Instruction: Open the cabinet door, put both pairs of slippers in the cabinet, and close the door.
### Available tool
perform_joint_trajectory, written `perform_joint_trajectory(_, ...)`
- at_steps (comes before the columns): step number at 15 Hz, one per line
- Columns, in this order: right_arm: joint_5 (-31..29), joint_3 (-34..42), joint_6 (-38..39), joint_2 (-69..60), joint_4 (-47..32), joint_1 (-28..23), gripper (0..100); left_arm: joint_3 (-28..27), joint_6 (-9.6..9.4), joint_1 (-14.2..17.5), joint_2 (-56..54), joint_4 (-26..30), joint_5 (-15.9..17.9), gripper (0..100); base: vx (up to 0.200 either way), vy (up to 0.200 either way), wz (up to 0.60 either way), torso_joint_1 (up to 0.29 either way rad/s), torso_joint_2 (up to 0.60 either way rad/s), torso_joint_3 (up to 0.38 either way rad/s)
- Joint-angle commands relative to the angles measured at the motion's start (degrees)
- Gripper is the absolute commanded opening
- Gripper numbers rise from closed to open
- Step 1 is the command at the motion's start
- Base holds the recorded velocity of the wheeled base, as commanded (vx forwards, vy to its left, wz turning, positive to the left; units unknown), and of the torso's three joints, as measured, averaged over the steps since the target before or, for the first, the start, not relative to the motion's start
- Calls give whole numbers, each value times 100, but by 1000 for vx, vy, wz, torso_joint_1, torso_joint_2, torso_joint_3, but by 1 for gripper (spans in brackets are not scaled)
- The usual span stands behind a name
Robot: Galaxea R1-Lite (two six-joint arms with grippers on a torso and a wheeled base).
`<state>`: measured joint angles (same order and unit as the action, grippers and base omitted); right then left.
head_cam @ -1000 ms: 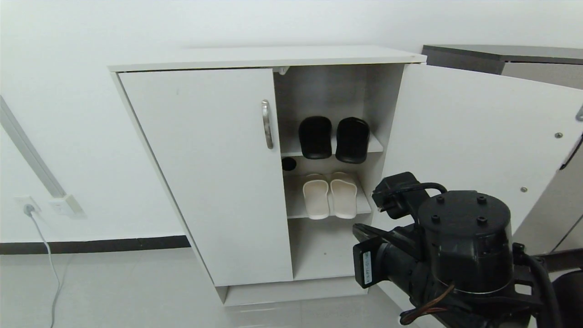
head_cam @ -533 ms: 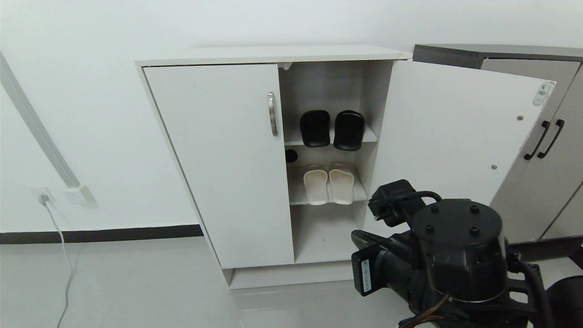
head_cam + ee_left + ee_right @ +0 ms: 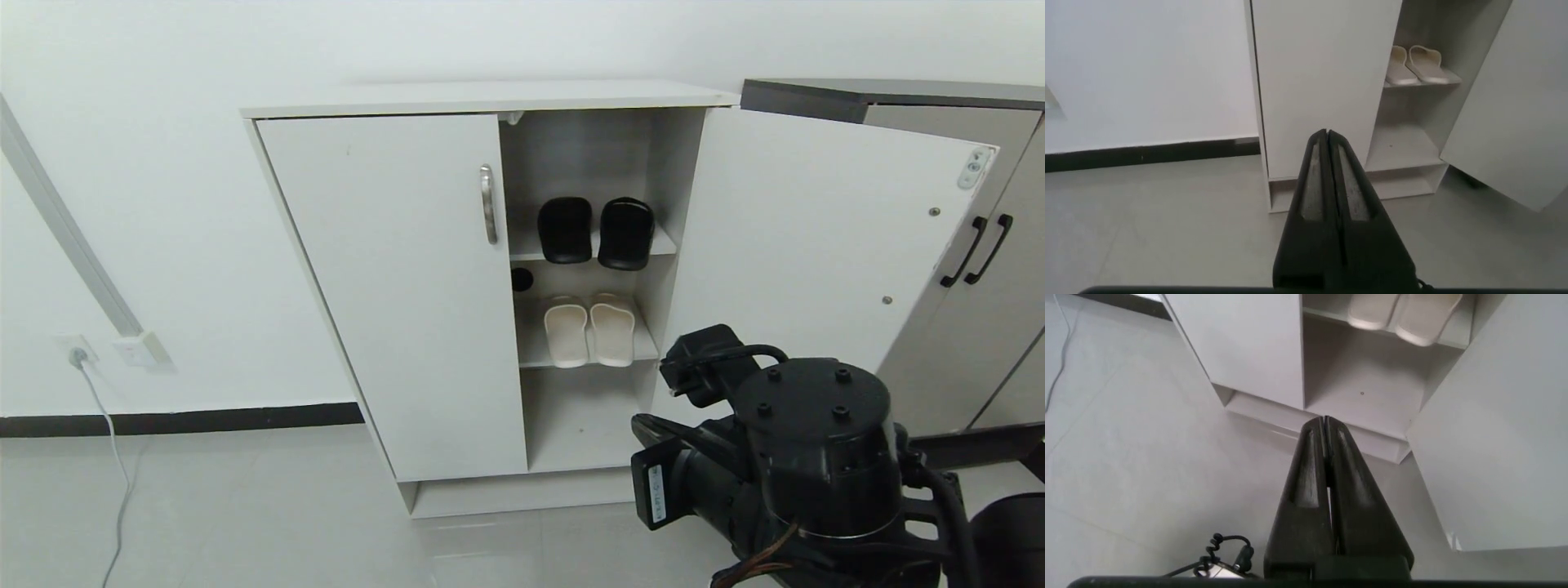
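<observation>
The white cabinet [image 3: 392, 286] has its left door shut and its right door [image 3: 800, 245] swung wide open. A black pair of slippers [image 3: 596, 231] lies on the upper shelf and a white pair of slippers [image 3: 589, 331] on the shelf below. My right arm [image 3: 816, 449] hangs low in front of the open door. The right gripper [image 3: 1327, 423] is shut and holds nothing, above the floor before the cabinet's plinth, with the white slippers [image 3: 1400, 309] farther off. The left gripper [image 3: 1327, 139] is also shut and holds nothing, facing the shut door, away from the white slippers [image 3: 1417, 64].
A grey cabinet [image 3: 939, 163] with black handles [image 3: 971, 249] stands right behind the open door. A wall socket with a hanging cable [image 3: 77, 357] is at the far left. Bare tiled floor [image 3: 245, 523] lies before the cabinet. The bottom compartment [image 3: 580, 425] holds nothing.
The head camera has pulled back from the cabinet, so the whole picture shifted and more of the open door shows. The slippers, doors and grippers keep their places.
</observation>
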<state>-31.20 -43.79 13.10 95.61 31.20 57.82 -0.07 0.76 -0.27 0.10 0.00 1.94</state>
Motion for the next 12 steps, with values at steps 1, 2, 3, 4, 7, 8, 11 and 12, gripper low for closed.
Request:
perform_joint_trajectory(1, -1, 2, -1, 19, 1, 1, 0, -1, 4, 0, -1, 0, 0, 0, 0, 0, 0, 0, 0, 0)
perform_joint_trajectory(2, -1, 2, -1, 28, 1, 1, 0, -1, 4, 0, -1, 0, 0, 0, 0, 0, 0, 0, 0, 0)
perform_joint_trajectory(3, -1, 2, -1, 37, 1, 1, 0, -1, 4, 9, -1, 0, 0, 0, 0, 0, 0, 0, 0, 0)
perform_joint_trajectory(4, -1, 2, -1, 63, 1, 1, 0, -1, 4, 9, -1, 0, 0, 0, 0, 0, 0, 0, 0, 0)
perform_joint_trajectory(7, -9, -16, -1, 45, 1, 1, 0, -1, 4, 9, -1, 0, 0, 0, 0, 0, 0, 0, 0, 0)
perform_joint_trajectory(8, -9, -7, -1, 45, 1, 10, 0, -1, 4, 0, -1, 0, 0, 0, 0, 0, 0, 0, 0, 0)
perform_joint_trajectory(11, -9, -7, -1, 45, -8, 10, 0, -1, 4, 0, -1, 0, 0, 0, 0, 0, 0, 4, -175, -295)
perform_joint_trajectory(12, -9, -7, -1, 45, -8, 10, 0, -1, 4, 9, -1, 0, 0, 0, 0, 0, 0, 41, -369, -378)
